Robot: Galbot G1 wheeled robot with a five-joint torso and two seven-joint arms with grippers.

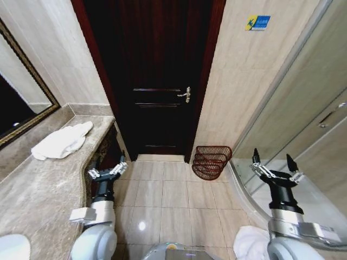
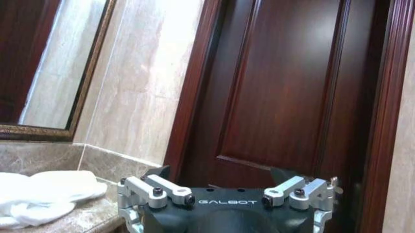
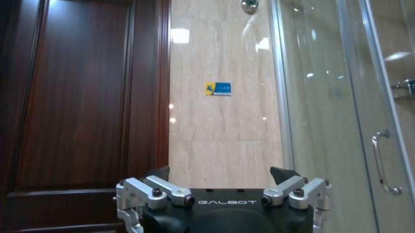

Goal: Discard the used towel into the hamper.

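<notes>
Left gripper (image 1: 107, 172) spread wide and empty, hovering just off the counter's (image 1: 38, 195) front edge. Crumpled white towel (image 1: 60, 142) ahead and to its left, near the counter's back edge, lying crosswise. Right gripper (image 1: 275, 173) wide, empty, farther off. Hamper (image 1: 212, 162) on the floor beside the door (image 1: 157, 76), seemingly empty.

Marble counter (image 1: 49, 184) w/ white towel (image 1: 60, 142); tiled floor (image 1: 162, 195) w/ hamper (image 1: 211, 161).

Second white cloth (image 1: 250, 242) at bottom edge — cut off by right arm.
</notes>
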